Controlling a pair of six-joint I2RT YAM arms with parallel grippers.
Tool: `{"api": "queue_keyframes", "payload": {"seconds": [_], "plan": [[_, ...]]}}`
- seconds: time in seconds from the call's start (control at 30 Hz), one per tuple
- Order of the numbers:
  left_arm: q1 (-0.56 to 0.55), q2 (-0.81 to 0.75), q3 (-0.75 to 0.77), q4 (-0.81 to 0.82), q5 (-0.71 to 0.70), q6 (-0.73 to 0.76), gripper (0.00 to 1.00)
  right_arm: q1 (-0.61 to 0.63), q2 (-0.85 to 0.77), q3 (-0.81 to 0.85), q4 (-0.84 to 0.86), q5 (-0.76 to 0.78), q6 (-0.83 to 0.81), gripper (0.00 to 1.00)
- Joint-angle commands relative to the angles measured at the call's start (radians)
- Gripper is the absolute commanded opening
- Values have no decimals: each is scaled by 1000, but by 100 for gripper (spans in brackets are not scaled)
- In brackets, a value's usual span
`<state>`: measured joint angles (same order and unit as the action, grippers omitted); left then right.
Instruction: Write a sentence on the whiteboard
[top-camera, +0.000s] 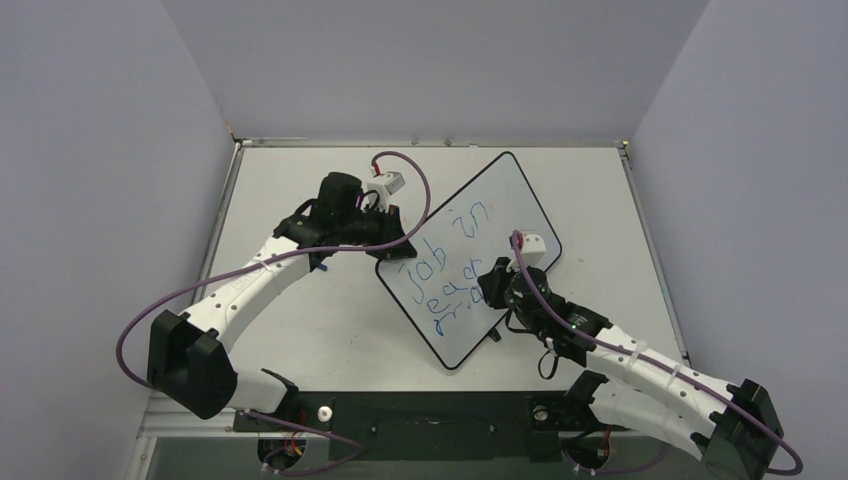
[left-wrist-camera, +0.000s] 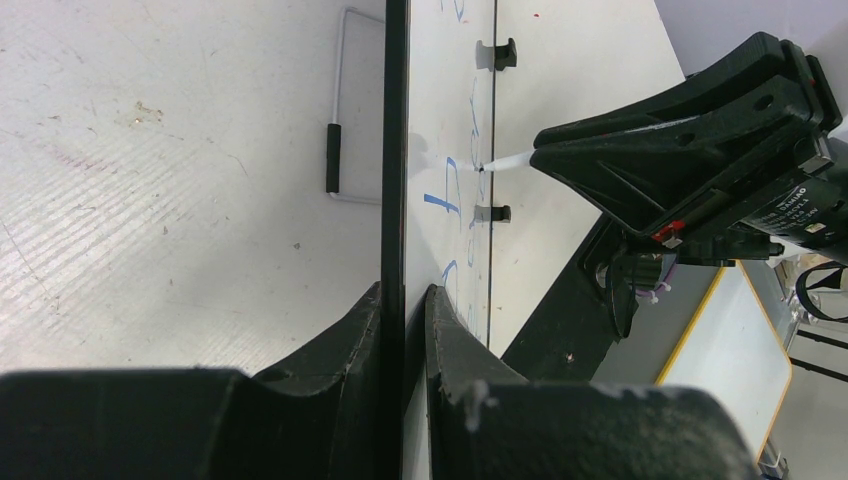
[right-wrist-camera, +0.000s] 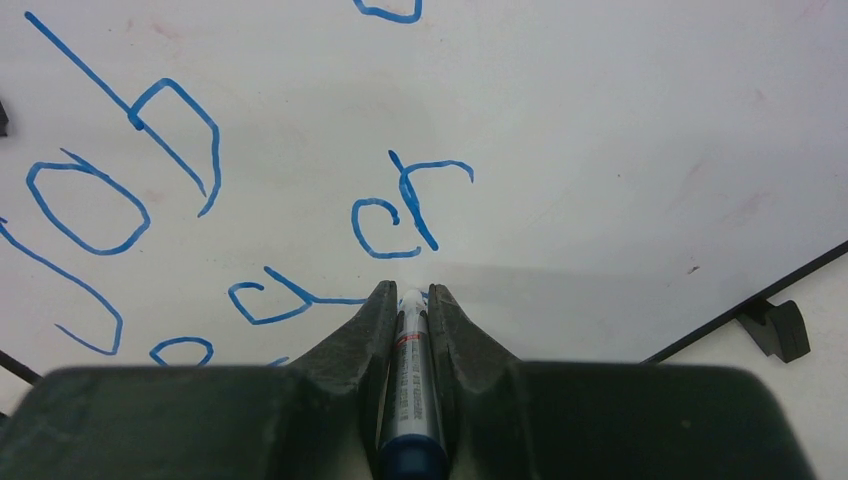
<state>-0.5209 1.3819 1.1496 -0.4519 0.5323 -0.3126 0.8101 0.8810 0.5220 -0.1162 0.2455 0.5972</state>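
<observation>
The whiteboard lies slanted across the middle of the table. Blue lettering, the sentence, runs over it in three wobbly lines starting "job in". My left gripper is shut on the board's left edge; in the left wrist view its fingers pinch the black border. My right gripper is shut on a silver and blue marker. The marker's tip rests on the board just below the letters "cr". The left wrist view shows that tip touching the white surface.
A thin wire loop with a black sleeve lies on the table beneath the board. Small black feet stick out along the board's edge, one near the right gripper. Grey walls close in the table on three sides.
</observation>
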Motion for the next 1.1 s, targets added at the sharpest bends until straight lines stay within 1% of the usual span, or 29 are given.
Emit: {"api": "queue_keyframes", "payload": {"seconds": [0.0, 0.17, 0.33, 0.47, 0.5, 0.53, 0.6, 0.67, 0.73, 0.87, 0.97, 1.07], "plan": [[-7, -11, -21, -51, -115, 89, 0, -7, -40, 34, 28, -16, -4, 0], [-7, -9, -18, -49, -115, 90, 0, -11, -87, 21, -1, 26, -26, 0], [-7, -10, -18, -49, -115, 90, 0, -51, -93, 11, 3, 28, -58, 0], [-7, -9, -20, -46, -114, 89, 0, -105, -123, -30, 88, -40, -70, 0], [-7, -10, -21, -46, -114, 89, 0, -132, -143, -59, 97, -79, -65, 0], [-7, -10, -22, -46, -114, 88, 0, -149, -155, -74, 146, -99, -48, 0], [-7, -10, -23, -44, -114, 87, 0, -200, -189, -123, 196, -176, -17, 0], [-7, -10, -24, -41, -112, 87, 0, -244, -225, -167, 232, -222, 18, 0], [-6, -7, -24, -41, -112, 86, 0, -293, -258, -214, 257, -263, 48, 0], [-7, -7, -24, -38, -111, 86, 0, -350, -337, -277, 308, -308, 106, 0], [-7, -6, -24, -38, -111, 86, 0, -378, -336, -297, 340, -337, 135, 0], [-7, -5, -24, -38, -111, 86, 0, -398, -294, -308, 392, -377, 152, 0]]}}
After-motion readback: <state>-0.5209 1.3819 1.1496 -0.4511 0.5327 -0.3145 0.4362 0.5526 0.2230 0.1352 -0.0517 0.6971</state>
